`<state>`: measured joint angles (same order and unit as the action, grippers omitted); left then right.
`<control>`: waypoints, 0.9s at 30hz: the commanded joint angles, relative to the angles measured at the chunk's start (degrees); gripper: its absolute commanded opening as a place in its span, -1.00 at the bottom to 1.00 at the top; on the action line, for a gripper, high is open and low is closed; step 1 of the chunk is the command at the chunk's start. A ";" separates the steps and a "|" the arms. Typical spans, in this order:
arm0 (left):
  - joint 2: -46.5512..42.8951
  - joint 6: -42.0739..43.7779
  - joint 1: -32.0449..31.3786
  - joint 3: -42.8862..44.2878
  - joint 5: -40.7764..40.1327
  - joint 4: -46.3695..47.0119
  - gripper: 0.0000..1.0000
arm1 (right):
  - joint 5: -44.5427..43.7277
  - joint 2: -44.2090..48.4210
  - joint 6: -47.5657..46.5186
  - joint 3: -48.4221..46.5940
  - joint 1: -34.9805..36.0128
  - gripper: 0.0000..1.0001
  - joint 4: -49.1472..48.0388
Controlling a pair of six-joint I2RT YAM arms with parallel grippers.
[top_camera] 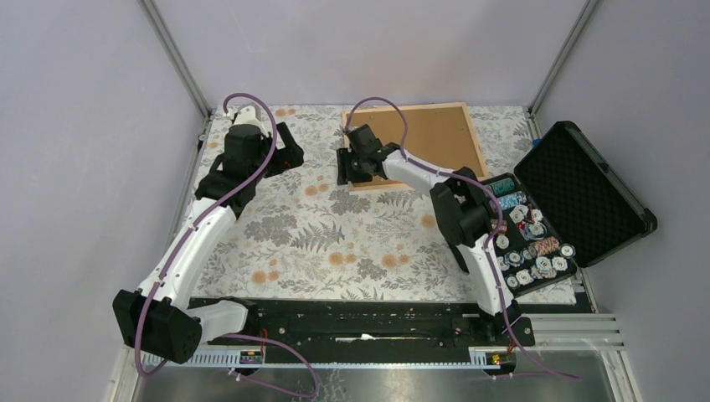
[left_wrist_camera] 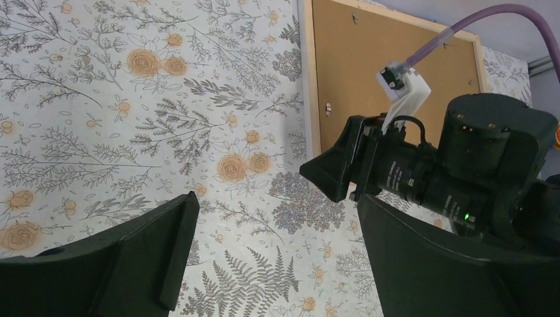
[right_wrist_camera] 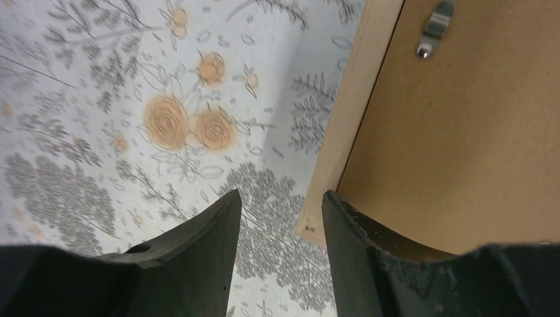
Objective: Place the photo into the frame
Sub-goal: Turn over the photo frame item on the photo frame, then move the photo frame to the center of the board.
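The light wood frame lies face down at the back middle of the floral cloth. The photo's brown board back fills it. My right gripper is open at the frame's near left corner. In the right wrist view one finger is over the cloth and the other over the board, with the corner of the rail between them, not clamped. My left gripper hovers open and empty over the cloth to the left of the frame. The left wrist view shows the frame rail and the right gripper.
A metal turn clip sits on the board near the rail. An open black foam-lined case stands at the right edge, its tray of small parts beside the right arm. Cage posts mark the back corners.
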<state>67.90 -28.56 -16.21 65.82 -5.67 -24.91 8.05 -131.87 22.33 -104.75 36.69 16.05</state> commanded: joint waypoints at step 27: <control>-0.11 -0.39 0.81 -0.46 0.58 3.22 0.97 | 1.80 3.23 -6.66 7.73 6.17 0.03 0.54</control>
<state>67.94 -28.84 -16.03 65.10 -5.10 -24.23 2.79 -130.02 18.72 -101.47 38.68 18.55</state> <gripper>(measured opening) 0.987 0.542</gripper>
